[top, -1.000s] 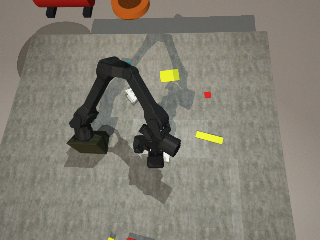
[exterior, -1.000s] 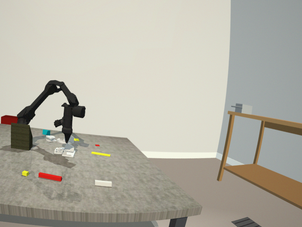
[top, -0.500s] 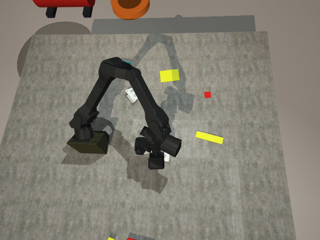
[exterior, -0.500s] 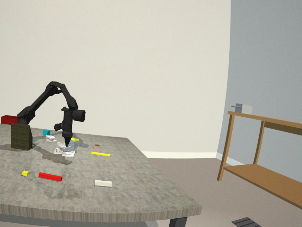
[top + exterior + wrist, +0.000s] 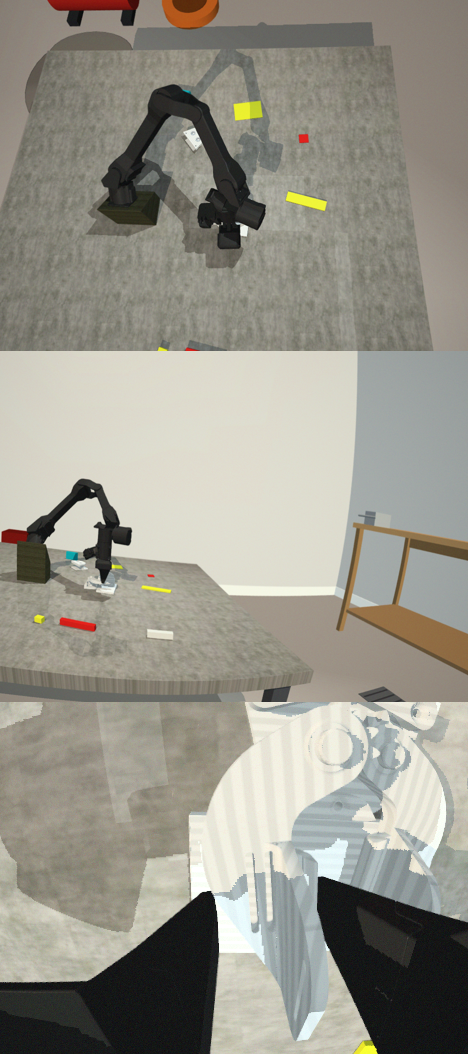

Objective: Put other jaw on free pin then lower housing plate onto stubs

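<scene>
My gripper [image 5: 102,581] [image 5: 263,895] is shut on a white curved jaw [image 5: 250,802], low over the white base [image 5: 244,231] [image 5: 107,590] [image 5: 232,939]. The held jaw's round hub is at the top centre of the wrist view; I cannot tell whether it is seated on the free pin. The other jaw [image 5: 430,794] lies to its right, partly shaded, its hub close beside the held one. Whether the teeth mesh is unclear. The white housing plate [image 5: 190,139] [image 5: 78,563], with round holes, lies apart, nearer the arm's upper links. My hand hides most of the base in the top view.
A yellow bar [image 5: 305,201] [image 5: 156,589] lies right of the base, with a red square [image 5: 303,138] [image 5: 151,575] beyond it. A yellow block [image 5: 242,111] and teal block [image 5: 71,555] lie farther back. A red bar [image 5: 77,624], yellow cube [image 5: 39,618] and white bar [image 5: 160,634] lie in front.
</scene>
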### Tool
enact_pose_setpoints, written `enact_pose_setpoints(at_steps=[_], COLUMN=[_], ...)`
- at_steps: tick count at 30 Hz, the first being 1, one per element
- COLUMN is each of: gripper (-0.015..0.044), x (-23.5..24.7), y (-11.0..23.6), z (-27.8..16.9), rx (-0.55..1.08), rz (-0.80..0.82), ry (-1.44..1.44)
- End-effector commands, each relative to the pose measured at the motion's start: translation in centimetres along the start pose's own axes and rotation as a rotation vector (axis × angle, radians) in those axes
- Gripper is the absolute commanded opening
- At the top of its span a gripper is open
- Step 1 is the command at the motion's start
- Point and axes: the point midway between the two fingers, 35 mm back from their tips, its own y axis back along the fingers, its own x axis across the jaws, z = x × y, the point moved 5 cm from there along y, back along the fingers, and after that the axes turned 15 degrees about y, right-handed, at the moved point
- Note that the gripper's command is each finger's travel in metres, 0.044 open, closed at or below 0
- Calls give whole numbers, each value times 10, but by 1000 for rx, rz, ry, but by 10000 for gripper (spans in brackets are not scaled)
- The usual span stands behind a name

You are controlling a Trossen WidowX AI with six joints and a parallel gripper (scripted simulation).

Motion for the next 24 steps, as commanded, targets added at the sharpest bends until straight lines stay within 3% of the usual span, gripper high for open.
enact_pose_setpoints(at_steps=[1,24], gripper=[134,134], x=[0,0], y=[-4,-7], z=[2,2], rx=[-2,-2], rz=[-8,-8], ry=[-9,-12])
